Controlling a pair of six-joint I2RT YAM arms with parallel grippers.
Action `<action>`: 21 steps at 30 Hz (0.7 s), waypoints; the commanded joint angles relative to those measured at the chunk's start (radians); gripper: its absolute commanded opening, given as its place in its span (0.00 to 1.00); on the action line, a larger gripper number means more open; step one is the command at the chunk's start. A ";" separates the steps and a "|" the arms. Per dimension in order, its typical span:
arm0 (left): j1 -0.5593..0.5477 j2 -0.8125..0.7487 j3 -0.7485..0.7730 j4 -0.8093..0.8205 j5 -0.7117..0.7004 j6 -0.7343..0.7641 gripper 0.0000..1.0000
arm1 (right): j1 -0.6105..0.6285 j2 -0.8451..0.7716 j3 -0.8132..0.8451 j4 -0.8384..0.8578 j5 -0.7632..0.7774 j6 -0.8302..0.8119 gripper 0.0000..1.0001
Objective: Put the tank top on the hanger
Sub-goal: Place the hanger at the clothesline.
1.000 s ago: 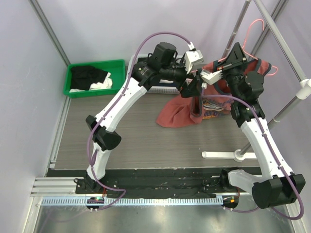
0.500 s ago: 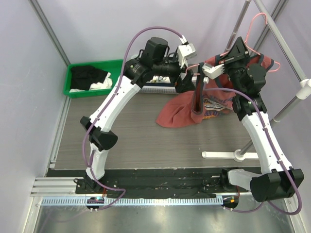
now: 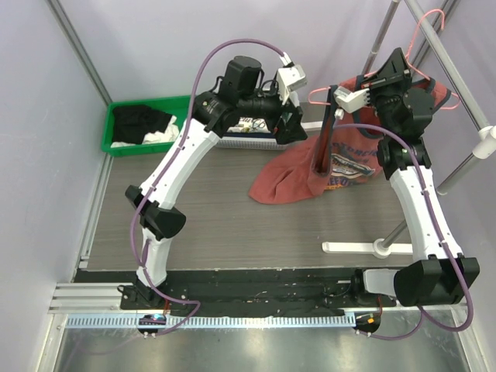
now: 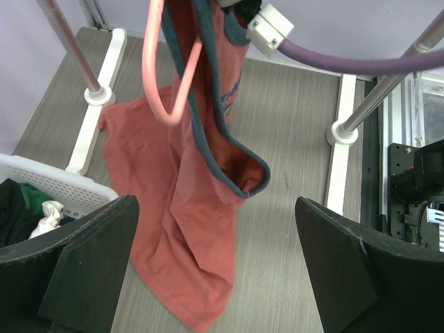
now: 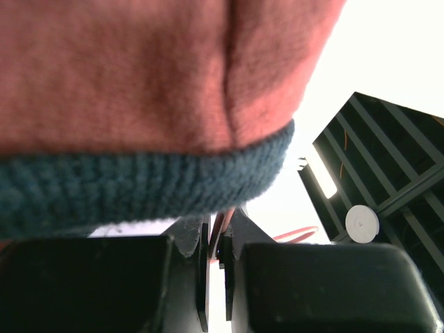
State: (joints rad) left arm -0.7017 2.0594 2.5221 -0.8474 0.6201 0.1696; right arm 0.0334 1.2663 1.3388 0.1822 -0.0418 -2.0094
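The rust-red tank top (image 3: 341, 151) hangs from the pink wire hanger (image 3: 319, 94), its lower part trailing on the table. My right gripper (image 3: 387, 76) is raised by the rack and shut on the hanger wire (image 5: 223, 239); red cloth and navy trim (image 5: 139, 187) drape over its camera. My left gripper (image 3: 296, 120) is open and empty, just left of the shirt. In the left wrist view its gripper (image 4: 222, 277) has its jaws wide apart, with the hanger's loop (image 4: 161, 90) and the hanging shirt (image 4: 187, 222) ahead of them, not touched.
A green bin (image 3: 186, 105) with black and white clothes stands at the back left. A white basket (image 3: 249, 139) sits under the left arm and shows in the left wrist view (image 4: 48, 187). Metal rack poles (image 3: 457, 74) and a white rack foot (image 3: 360, 247) stand at the right.
My right gripper has lifted the hanger and shirt up and to the right, toward the rack. My left gripper has drawn back to the left, away from the shirt.
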 commanded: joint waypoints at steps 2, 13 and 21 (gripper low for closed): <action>0.011 -0.074 0.004 0.024 0.029 0.002 1.00 | -0.058 -0.002 0.053 0.051 -0.029 -0.140 0.01; 0.015 -0.082 0.003 0.024 0.029 0.001 1.00 | -0.066 -0.079 -0.081 0.036 -0.038 -0.131 0.01; 0.015 -0.090 -0.002 0.024 0.030 0.001 0.99 | -0.066 -0.108 -0.130 0.030 -0.015 -0.131 0.01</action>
State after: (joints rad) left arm -0.6914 2.0331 2.5221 -0.8471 0.6300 0.1688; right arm -0.0322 1.2045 1.2125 0.1596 -0.0689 -2.0106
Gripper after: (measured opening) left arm 0.996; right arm 0.101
